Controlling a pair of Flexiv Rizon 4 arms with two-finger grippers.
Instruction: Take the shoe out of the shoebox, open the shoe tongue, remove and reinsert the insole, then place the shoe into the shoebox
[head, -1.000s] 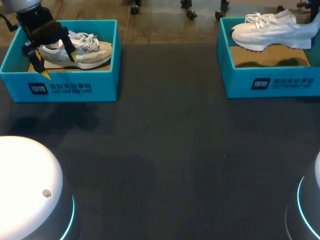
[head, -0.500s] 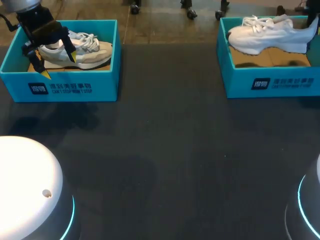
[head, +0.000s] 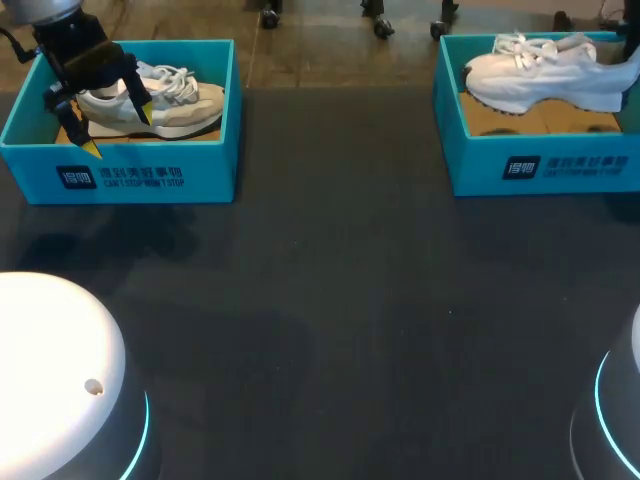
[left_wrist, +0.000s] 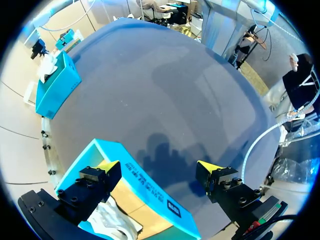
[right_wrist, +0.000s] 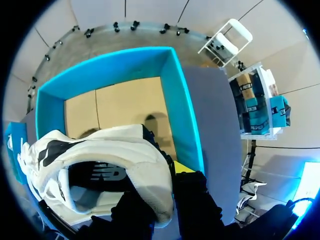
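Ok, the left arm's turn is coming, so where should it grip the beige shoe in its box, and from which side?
Probably the heel collar, from above: the beige shoe stands on its sole with the opening up, the shoebox walls block its sides, and the open left gripper hangs at the heel end.

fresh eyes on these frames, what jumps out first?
The white shoe, gripped at its heel by the right gripper, hangs over the right teal shoebox at the far right corner of the table. Opposite, the left gripper stands open astride the front wall of the left teal shoebox, where a beige shoe lies inside.
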